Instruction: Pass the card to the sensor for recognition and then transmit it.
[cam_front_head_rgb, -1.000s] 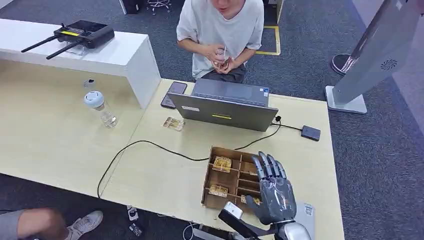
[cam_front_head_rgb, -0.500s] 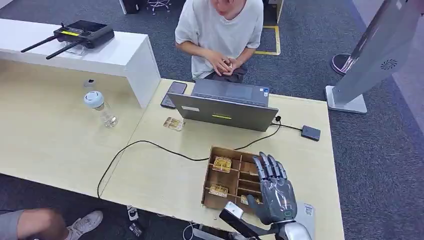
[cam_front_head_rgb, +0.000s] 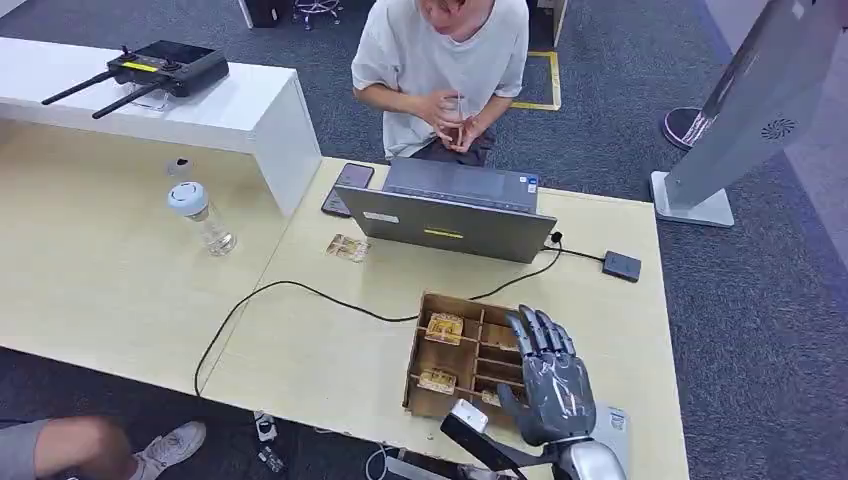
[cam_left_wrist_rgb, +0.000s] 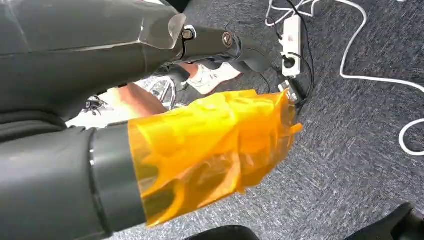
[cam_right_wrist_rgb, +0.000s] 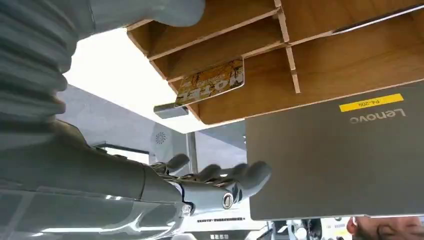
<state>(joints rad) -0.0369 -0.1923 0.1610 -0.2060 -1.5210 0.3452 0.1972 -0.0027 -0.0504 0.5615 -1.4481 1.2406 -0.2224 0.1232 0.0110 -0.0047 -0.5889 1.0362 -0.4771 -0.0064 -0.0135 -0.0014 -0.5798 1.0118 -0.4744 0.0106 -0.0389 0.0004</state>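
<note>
Pale wooden surface (cam_front_head_rgb: 330, 340) carries a compartmented brown wooden box (cam_front_head_rgb: 432, 355) at its near edge. Right hand (cam_front_head_rgb: 548, 378), fingers apart and grasping nothing, hovers over the box's right compartments; judged step: picking a yellow printed card (cam_right_wrist_rgb: 212, 86). Next move calls for a pinch on its edge.

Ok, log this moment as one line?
stage: reaching for card | right hand: open over wooden tray | card: in tray slot | left hand: hanging, state unclear

the card (cam_right_wrist_rgb: 212, 86) in the wooden box reads "hotel"; the laptop (cam_right_wrist_rgb: 340, 155) lid reads "lenovo", its yellow sticker (cam_right_wrist_rgb: 371, 102) "p4-209".
</note>
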